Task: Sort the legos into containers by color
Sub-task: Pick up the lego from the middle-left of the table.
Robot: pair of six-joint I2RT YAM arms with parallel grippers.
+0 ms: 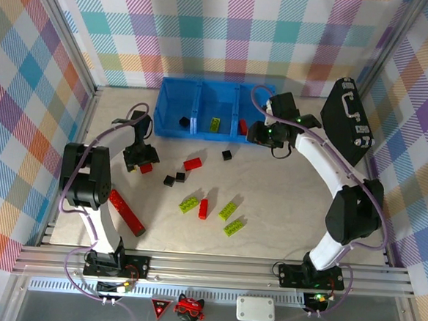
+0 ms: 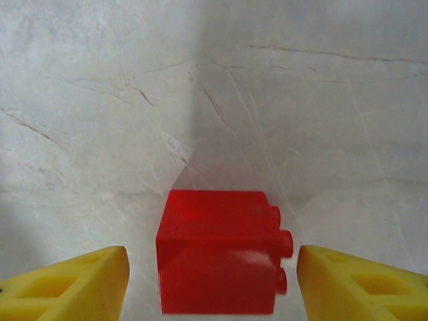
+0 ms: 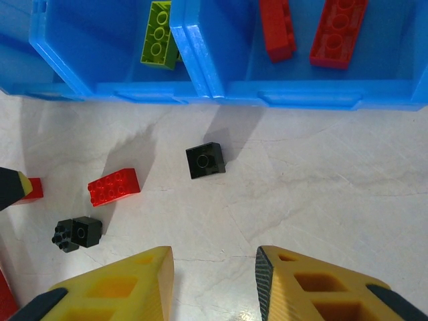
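Because the red brick [image 2: 215, 241] lies on its side with its studs facing the 3 o'clock finger, the left gripper [image 2: 212, 275], spread around it without touching, could pinch on those studs and twist it loose. That arm points steeply down at the table's 9 o'clock. Toward 12 o'clock, by the blue bins [image 1: 173, 133], the right gripper [image 3: 214, 267] hangs narrowly parted and empty.

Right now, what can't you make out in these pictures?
- Top external: the red brick is partly hidden under the left end effector.
- Left wrist: that brick's underside is hidden.
- Right wrist: two red bricks in the blue bin run off the top edge.
- Top external: the black brick in a bin: studs too small.
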